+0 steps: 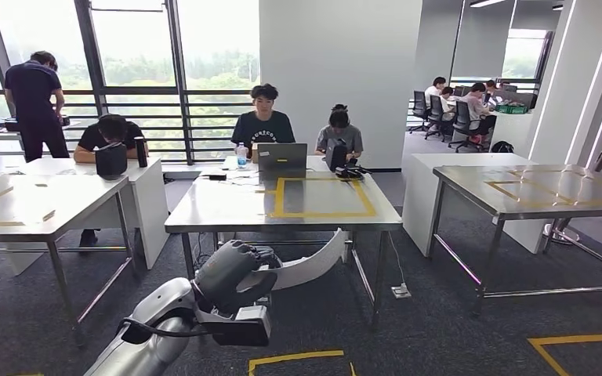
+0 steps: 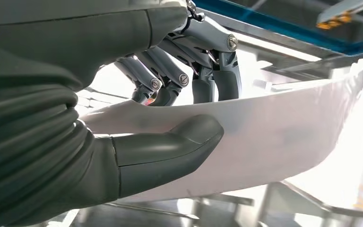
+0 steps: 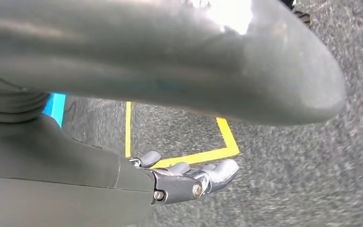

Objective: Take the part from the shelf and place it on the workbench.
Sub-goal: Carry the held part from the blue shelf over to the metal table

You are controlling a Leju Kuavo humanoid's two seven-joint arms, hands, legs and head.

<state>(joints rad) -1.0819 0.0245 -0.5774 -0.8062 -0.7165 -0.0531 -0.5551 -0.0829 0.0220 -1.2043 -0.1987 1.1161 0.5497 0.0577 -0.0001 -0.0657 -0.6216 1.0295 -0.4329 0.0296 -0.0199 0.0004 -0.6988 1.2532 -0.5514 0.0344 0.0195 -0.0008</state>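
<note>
The left hand (image 1: 231, 274) grips a long, curved white part (image 1: 313, 266), thumb (image 2: 170, 151) on one face and the darker fingers (image 2: 217, 78) curled over its top edge. The part is held in the air near the robot, in front of and below the near edge of the steel surface (image 1: 227, 207), which carries a yellow tape rectangle (image 1: 325, 196). The right hand (image 3: 189, 182) hangs above grey carpet with yellow floor tape (image 3: 194, 156), its fingers loosely curled and holding nothing. Two people sit at the far side behind a laptop (image 1: 282, 157).
</note>
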